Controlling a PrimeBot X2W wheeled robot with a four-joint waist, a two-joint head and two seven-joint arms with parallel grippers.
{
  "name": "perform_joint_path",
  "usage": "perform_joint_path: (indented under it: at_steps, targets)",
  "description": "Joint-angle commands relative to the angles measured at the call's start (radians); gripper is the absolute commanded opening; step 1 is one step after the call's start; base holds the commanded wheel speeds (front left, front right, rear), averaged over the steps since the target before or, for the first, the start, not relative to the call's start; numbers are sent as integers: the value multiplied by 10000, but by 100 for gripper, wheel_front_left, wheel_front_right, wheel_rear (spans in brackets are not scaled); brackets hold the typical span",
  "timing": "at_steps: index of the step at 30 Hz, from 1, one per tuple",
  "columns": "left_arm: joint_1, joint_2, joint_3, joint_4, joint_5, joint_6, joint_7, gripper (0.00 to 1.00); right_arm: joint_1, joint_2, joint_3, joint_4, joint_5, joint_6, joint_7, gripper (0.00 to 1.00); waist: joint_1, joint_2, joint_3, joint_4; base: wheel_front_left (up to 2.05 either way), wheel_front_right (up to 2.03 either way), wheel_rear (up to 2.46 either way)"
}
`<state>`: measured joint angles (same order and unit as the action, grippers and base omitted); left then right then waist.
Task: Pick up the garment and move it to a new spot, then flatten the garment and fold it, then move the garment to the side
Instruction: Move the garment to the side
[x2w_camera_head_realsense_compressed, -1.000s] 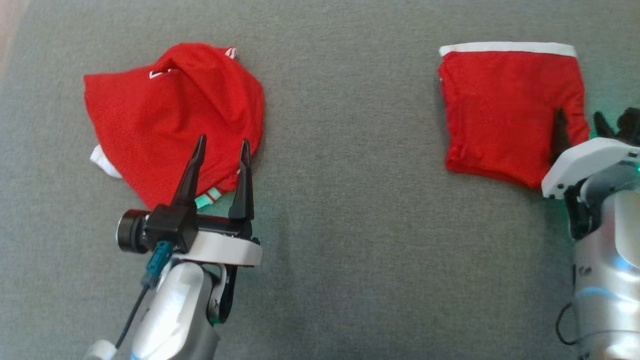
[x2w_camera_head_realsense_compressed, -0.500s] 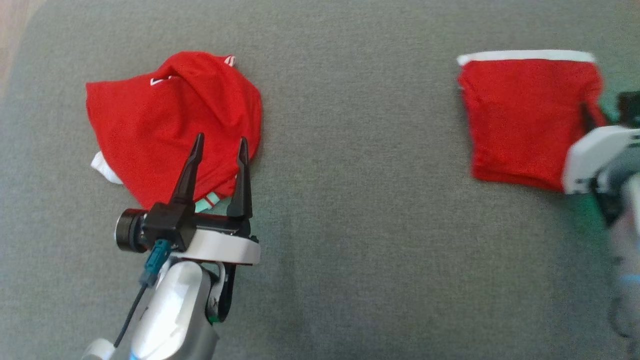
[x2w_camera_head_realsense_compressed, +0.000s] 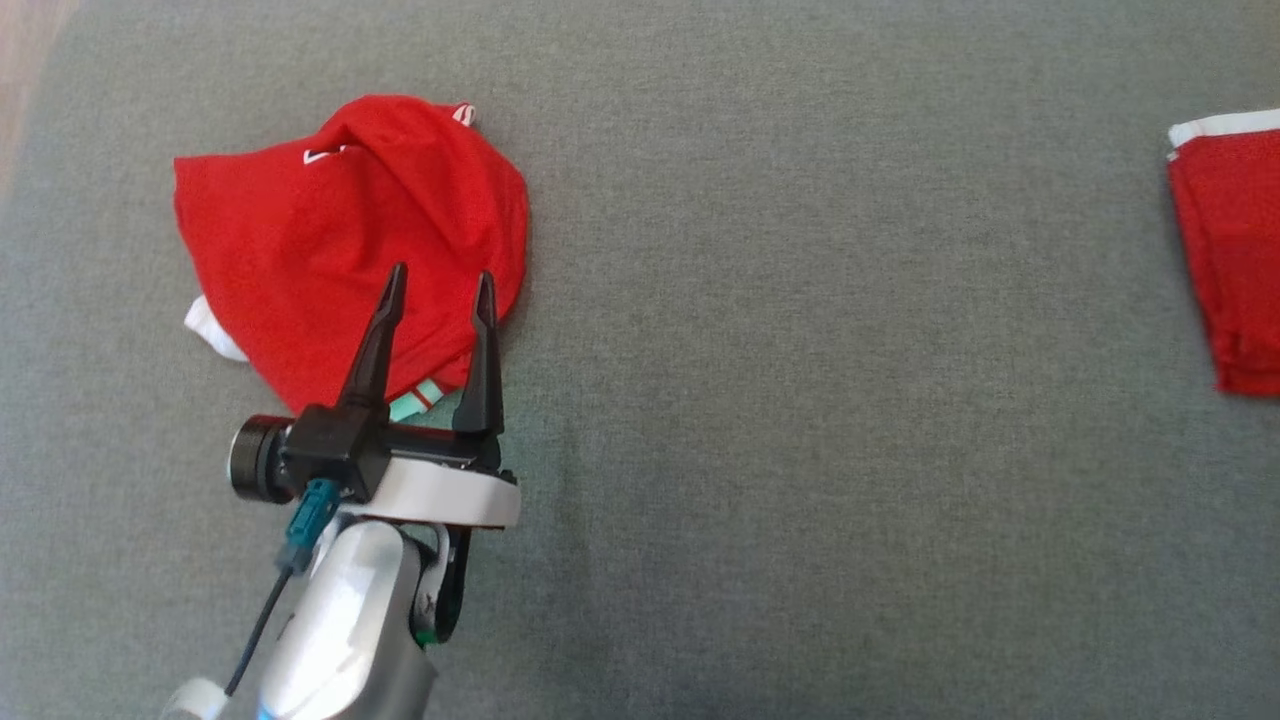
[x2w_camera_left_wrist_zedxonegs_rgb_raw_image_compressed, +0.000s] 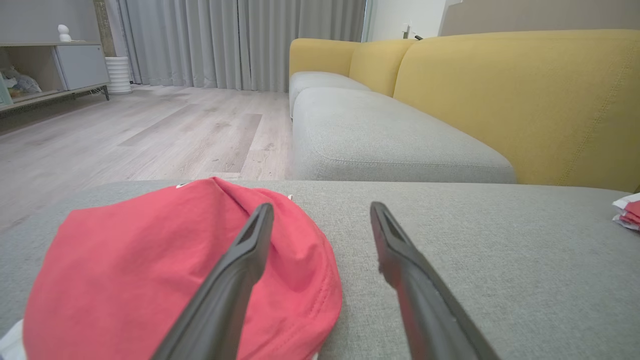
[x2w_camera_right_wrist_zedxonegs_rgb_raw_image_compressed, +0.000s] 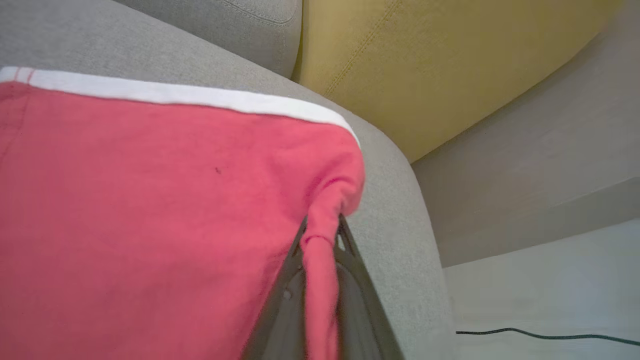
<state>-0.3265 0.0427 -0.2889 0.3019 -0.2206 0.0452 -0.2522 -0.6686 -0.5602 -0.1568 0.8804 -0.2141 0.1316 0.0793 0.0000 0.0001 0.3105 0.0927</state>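
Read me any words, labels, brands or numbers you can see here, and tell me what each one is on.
No text can be read.
A white mark on the crumpled red garment: too small and creased to read.
The folded red garment: plain, no text visible.

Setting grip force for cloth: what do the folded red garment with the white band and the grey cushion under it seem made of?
The folded red garment with the white band: soft matte knit, perhaps jersey; it bunches limply where the shut right gripper pinches its corner. The grey cushion: matte woven upholstery cloth, by its fine flecked grain; fibre unclear.
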Motion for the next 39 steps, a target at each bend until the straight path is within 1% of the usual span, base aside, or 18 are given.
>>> perform_joint_path:
  at_steps: [1, 6, 11, 12, 13, 14, 18, 22, 26, 30, 33, 34, 39]
  targets:
    - [-200, 76, 353, -384, -41, 61, -95, 100, -160, -511, -60, -352, -286, -9, -34, 0, 0, -1, 72, 36, 0, 0, 0]
    - [-204, 76, 376, -400, -28, 59, -95, 100, -186, -550, -460, -462, -757, -9, -2, 0, 0, -1, 132, 50, 0, 0, 0]
    - [-246, 76, 400, -380, -1, 50, -95, 100, -204, -329, -1093, -570, -1034, -9, -37, 0, 0, -1, 200, 26, 0, 0, 0]
    - [-264, 76, 407, -377, 2, 48, -95, 100, -218, -220, -1174, -596, -1037, -9, -89, 30, 0, -1, 205, 16, 0, 0, 0]
    - [-278, 76, 419, -371, 4, 47, -95, 100, -237, -110, -1239, -632, -1044, -9, -148, 87, 0, -1, 200, 2, 0, 0, 0]
    - [-286, 76, 431, -362, 8, 45, -95, 100, -258, -12, -1286, -673, -1066, -9, -218, 100, 0, -1, 183, -14, 0, 0, 0]
    - [-274, 76, 490, -304, 17, 32, -95, 100, -401, 406, -1247, -819, -1059, -9, -640, 100, 0, -1, -52, -75, 0, 0, 0]
    - [-170, 76, 602, -326, 42, 38, -95, 100, -592, 1065, -1051, -1168, -719, -9, -1157, 100, 0, -1, -508, -177, 0, 0, 0]
    - [46, 76, 763, -541, 61, 51, -95, 100, -638, 1799, -375, -1670, 167, -9, -1905, 100, 0, -1, -1100, -310, 0, 0, 0]
    - [352, 76, 985, -623, 219, 24, -95, 100, -436, 2588, 252, -2575, 1367, -9, -2438, 100, 0, -1, -1598, -513, 0, 0, 0]
    - [540, 76, 1160, -649, 304, -14, -95, 100, 32, 3240, 668, -3486, 2104, -9, -2585, 100, 0, -1, -1865, -634, 0, 0, 0]
    - [635, 76, 1194, -642, 317, -46, -95, 100, 523, 3672, 940, -4100, 2503, -9, -2637, 100, 0, -1, -2004, -649, 0, 0, 0]
    - [896, 76, 1186, -640, 319, -90, -95, 100, 1993, 4675, 1182, -5330, 3208, -9, -2825, 100, 0, -1, -2222, -670, 0, 0, 0]
